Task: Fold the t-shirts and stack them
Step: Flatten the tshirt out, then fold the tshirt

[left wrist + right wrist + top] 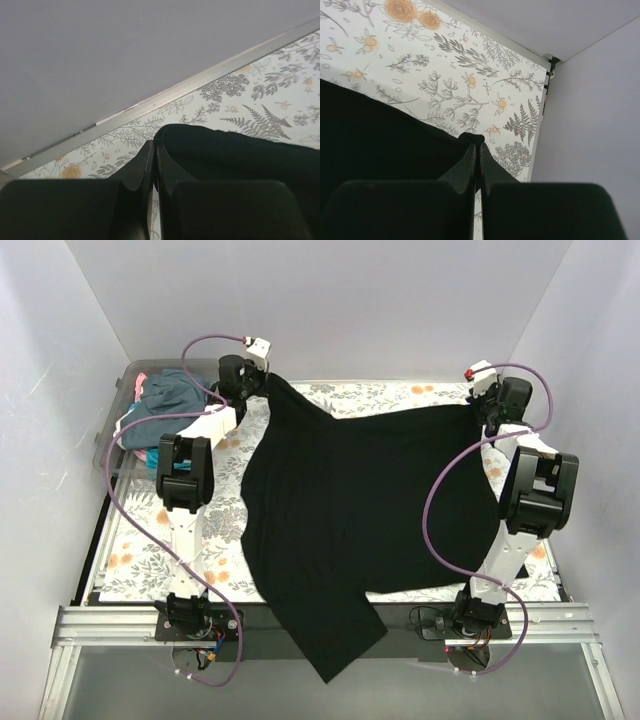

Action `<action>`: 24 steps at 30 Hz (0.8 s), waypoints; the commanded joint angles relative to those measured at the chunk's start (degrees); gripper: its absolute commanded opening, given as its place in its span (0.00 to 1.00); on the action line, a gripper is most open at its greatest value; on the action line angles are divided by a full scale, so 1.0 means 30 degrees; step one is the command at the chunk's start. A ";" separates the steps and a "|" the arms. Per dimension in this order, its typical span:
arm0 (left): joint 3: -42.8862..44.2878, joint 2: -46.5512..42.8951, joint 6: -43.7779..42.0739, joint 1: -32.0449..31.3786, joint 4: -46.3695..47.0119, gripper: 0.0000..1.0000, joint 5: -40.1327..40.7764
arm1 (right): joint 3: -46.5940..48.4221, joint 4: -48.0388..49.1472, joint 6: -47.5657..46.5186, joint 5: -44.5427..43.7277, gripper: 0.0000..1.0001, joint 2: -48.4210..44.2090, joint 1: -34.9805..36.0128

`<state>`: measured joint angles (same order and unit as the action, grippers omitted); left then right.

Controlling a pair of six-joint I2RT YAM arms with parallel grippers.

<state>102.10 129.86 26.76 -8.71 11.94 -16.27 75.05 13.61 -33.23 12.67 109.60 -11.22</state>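
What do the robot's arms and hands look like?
The left arm and right arm are white tubes with chunky black joints. A purple cable loops along each one. The left hand and right hand each have two flat black fingers, and a small white box sits at each wrist.
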 commanded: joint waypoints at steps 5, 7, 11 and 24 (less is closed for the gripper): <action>0.4163 0.2706 -0.0540 -0.0202 -0.0523 0.00 0.1118 | 0.3368 -0.0110 0.0004 -0.2317 0.01 0.2897 0.0021; 0.4664 0.3204 -0.0834 -0.0290 -0.0729 0.00 0.1351 | 0.3840 -0.0868 -0.0113 -0.2260 0.01 0.3367 0.0020; 0.4815 0.2798 -0.0689 -0.0377 -0.1724 0.00 0.1235 | 0.4457 -0.1751 -0.0026 -0.1880 0.01 0.3544 0.0021; 0.2087 -0.0043 -0.1539 -0.1579 -0.3100 0.00 0.1790 | 0.5805 -0.4153 -0.0171 -0.1029 0.01 0.3955 0.0020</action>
<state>106.48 137.12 22.46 -12.88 5.76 -12.99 89.60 2.74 -33.26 8.51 121.27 -11.16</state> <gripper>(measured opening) 0.015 0.029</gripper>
